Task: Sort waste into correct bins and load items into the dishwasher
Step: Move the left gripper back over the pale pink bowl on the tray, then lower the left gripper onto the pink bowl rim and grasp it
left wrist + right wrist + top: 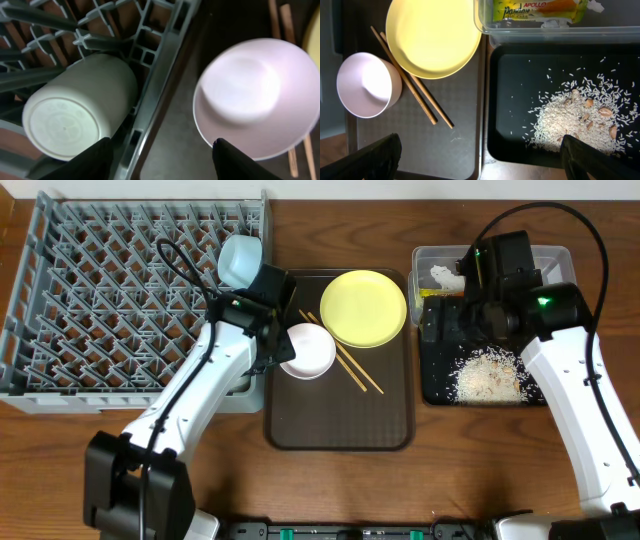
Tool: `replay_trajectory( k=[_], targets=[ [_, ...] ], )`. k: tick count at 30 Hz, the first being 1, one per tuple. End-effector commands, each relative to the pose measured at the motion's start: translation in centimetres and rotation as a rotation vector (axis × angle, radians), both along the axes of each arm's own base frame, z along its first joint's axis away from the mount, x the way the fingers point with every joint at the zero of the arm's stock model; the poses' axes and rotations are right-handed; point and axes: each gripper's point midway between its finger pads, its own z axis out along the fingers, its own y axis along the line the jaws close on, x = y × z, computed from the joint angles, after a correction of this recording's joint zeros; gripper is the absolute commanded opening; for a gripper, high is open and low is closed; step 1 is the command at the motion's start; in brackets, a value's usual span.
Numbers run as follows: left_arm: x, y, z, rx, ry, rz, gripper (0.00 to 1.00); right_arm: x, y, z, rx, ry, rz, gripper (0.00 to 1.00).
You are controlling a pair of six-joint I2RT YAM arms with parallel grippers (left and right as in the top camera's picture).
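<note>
Overhead: left gripper (270, 345) low over the seam between the grey rack (100, 300) and the brown tray (340, 420). White bowl (308, 350) just beside it to the right, upright on the tray's left half. Yellow plate (363, 307) behind the bowl. Chopsticks (345, 362) slanting from the plate's left edge down toward the tray's middle, close along the bowl's right side. Right gripper (465, 320) well apart, over the black tray (435, 380) by the clear tub (555, 258); hence, by judgement, a job for the left arm. Left wrist: fingers (95, 160) partly spread, gripping nothing, only rack wall and tray floor between them. Cup (80, 107) in the rack on the left, base toward the camera. Bowl ahead and to the right, near the right finger yet outside the jaws. Probably calls for a short shift rightward to straddle the near rim. Right wrist: fingers (375, 160) spread to the full, empty. Rice (570, 120) on the black tray beneath, wrapper (540, 10) in the tub.
</note>
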Motion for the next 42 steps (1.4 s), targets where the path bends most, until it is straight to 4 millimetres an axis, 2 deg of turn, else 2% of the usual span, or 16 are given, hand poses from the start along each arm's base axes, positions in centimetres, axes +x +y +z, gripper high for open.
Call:
replay_trajectory(
  k=[1, 3, 10, 13, 21, 27, 42],
  targets=[
    [0.0, 0.0, -1.2, 0.022, 0.019, 0.033, 0.61, 0.1, -0.3, -0.1, -0.012, 0.000, -0.002, 0.99],
    [-0.1, -0.7, -1.3, 0.039, 0.018, -0.024, 0.58, 0.1, -0.3, -0.1, -0.012, 0.000, -0.002, 0.99],
    [-0.3, -2.7, -0.4, 0.213, -0.075, -0.148, 0.58, 0.1, -0.3, -0.1, -0.012, 0.000, -0.002, 0.99],
    [-0.5, -3.3, -0.2, 0.233, -0.099, -0.146, 0.58, 0.1, -0.3, -0.1, -0.012, 0.000, -0.002, 0.99],
    [0.0, -3.0, -1.6, 0.220, -0.108, 0.014, 0.57, 0.1, -0.3, -0.1, -0.012, 0.000, -0.002, 0.99],
    [0.2, -4.4, -3.9, 0.211, -0.080, -0.001, 0.53, 0.1, -0.3, -0.1, -0.012, 0.001, -0.002, 0.99],
    [0.2, -3.9, -3.9, 0.226, -0.065, -0.034, 0.53, 0.1, -0.3, -0.1, -0.012, 0.000, -0.002, 0.99]
  ],
)
